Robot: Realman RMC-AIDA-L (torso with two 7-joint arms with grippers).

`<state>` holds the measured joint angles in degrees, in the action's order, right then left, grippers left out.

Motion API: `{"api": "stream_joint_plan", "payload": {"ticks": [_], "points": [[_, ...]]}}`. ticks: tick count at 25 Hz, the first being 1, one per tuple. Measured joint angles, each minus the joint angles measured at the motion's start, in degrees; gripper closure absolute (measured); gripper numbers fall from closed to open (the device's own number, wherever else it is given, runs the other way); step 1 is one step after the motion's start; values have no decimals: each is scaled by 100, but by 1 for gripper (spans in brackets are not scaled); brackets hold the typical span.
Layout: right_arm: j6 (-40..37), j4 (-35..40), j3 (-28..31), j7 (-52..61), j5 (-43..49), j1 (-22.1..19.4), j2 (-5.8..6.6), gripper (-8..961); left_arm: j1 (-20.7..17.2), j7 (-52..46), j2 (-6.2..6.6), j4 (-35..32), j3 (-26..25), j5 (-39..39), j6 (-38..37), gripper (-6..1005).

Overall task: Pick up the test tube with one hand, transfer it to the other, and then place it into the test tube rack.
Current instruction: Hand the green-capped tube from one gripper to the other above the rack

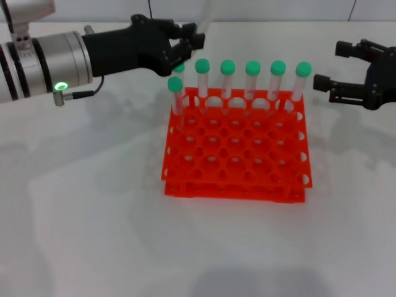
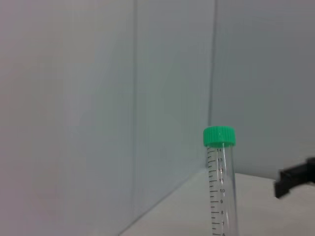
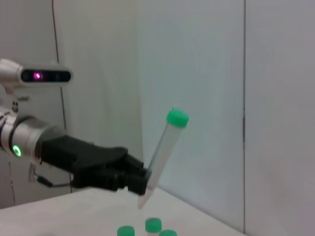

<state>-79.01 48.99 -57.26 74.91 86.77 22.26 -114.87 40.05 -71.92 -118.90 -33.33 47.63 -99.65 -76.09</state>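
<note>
My left gripper (image 1: 187,41), on the arm with the green light, is shut on the lower end of a clear test tube (image 1: 206,17) above the rack's back left corner. The tube's top runs out of the head view. The right wrist view shows this gripper (image 3: 140,181) holding the tube (image 3: 164,153) tilted, green cap (image 3: 177,118) up. The left wrist view shows the same tube (image 2: 221,189). The orange-red rack (image 1: 235,162) holds several green-capped tubes (image 1: 252,77) along its back rows. My right gripper (image 1: 336,65) is open and empty, to the right of the rack.
The rack stands on a white table (image 1: 86,223). A pale wall (image 3: 206,73) rises behind it. A black part of the right gripper (image 2: 295,179) shows in the left wrist view. Caps of racked tubes (image 3: 153,225) show at the bottom of the right wrist view.
</note>
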Motion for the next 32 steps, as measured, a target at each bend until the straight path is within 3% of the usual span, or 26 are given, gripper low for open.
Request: {"api": "stream_joint_plan", "payload": {"ticks": [9,32], "points": [[-397,142,138,6,-11,78,-13,115,-23,282,-2,158,326,2,-212,809],[-523,56,12,19,-73,576,-44,119,1,310,1,286,335,-29,-409,809]]}}
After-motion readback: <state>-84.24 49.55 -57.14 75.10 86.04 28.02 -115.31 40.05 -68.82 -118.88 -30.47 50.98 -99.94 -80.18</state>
